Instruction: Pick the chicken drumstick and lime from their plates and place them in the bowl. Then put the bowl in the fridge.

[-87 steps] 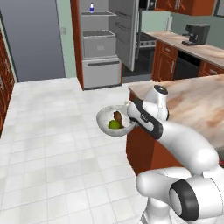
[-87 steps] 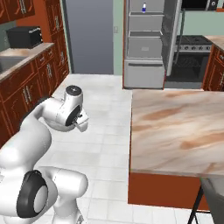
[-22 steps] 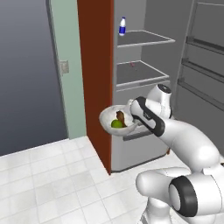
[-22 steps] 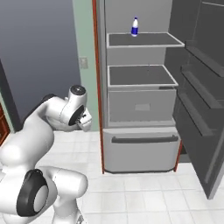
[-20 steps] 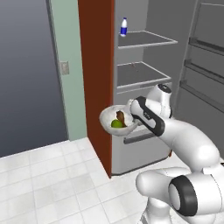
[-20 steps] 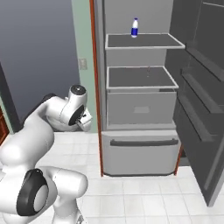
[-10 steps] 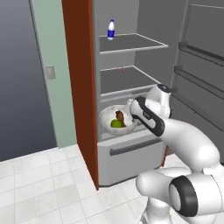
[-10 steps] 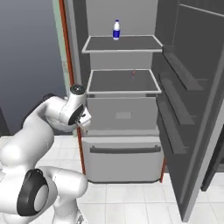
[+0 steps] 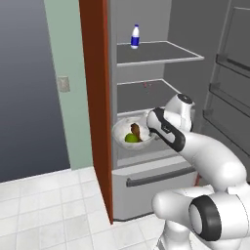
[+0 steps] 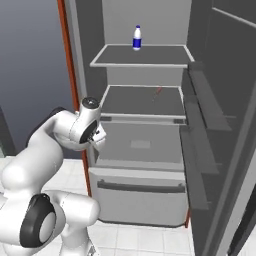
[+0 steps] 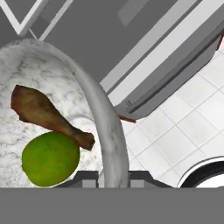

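Note:
My gripper (image 9: 152,133) is shut on the right rim of the speckled whitish-grey bowl (image 9: 121,135) and holds it level in front of the open fridge (image 9: 146,97), at the height of the closed inner drawer. Inside the bowl lie the brown chicken drumstick (image 9: 135,130) and the green lime (image 9: 131,138). The hand view looks along the pinched rim of the bowl (image 11: 101,109), with the drumstick (image 11: 48,114) resting against the lime (image 11: 50,158) and the gripper (image 11: 113,176) at the bottom. The plates are out of view.
A blue-and-white bottle (image 9: 135,36) stands on the top shelf; the middle shelf (image 10: 142,102) carries a tiny red item. The fridge door (image 10: 225,110) stands open on the right. A red-brown side panel (image 9: 95,97) flanks the fridge's left. The bottom drawer's bar handle (image 10: 140,186) sits low.
The whole picture has shifted: the base has driven closer to the fridge, which now looms larger. The bowl stays held in the same pose relative to the arm.

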Available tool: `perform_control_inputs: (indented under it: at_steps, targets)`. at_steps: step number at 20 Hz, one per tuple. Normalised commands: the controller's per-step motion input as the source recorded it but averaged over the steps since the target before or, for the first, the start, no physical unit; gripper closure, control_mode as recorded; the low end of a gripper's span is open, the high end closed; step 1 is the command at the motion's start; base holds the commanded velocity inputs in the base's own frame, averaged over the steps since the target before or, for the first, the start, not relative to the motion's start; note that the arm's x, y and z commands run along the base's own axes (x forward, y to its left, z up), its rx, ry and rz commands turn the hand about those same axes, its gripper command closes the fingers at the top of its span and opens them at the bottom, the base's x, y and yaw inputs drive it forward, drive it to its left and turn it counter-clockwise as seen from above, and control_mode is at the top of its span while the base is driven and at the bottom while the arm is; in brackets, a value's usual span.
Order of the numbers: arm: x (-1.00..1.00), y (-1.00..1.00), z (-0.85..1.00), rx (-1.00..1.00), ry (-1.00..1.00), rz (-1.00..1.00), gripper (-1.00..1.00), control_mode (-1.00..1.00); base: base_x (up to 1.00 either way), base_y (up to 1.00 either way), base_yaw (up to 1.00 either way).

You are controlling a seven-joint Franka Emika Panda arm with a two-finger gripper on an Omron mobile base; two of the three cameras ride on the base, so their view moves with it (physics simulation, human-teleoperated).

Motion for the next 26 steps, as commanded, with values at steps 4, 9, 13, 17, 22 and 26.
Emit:
perform_control_inputs:
  at_steps: [4, 9, 13, 17, 22, 26]
  targets:
    - [0.0, 0.0, 0.0, 0.0, 0.0, 0.0, 1.0, 1.0, 0.4, -0.45, 0.11]
    - [0.0, 0.0, 0.0, 0.0, 0.0, 0.0, 1.0, 1.0, 0.54, -0.3, 0.09]
    - [0.0, 0.0, 0.0, 0.0, 0.0, 0.0, 1.0, 1.0, 0.54, -0.23, 0.07]
    - [0.0, 0.0, 0.0, 0.0, 0.0, 0.0, 1.0, 1.0, 0.42, -0.21, 0.02]
    - [0.0, 0.0, 0.0, 0.0, 0.0, 0.0, 1.0, 1.0, 0.23, -0.12, 0.0]
    - [0.0, 0.0, 0.0, 0.0, 0.0, 0.0, 1.0, 1.0, 0.0, 0.0, 0.0]
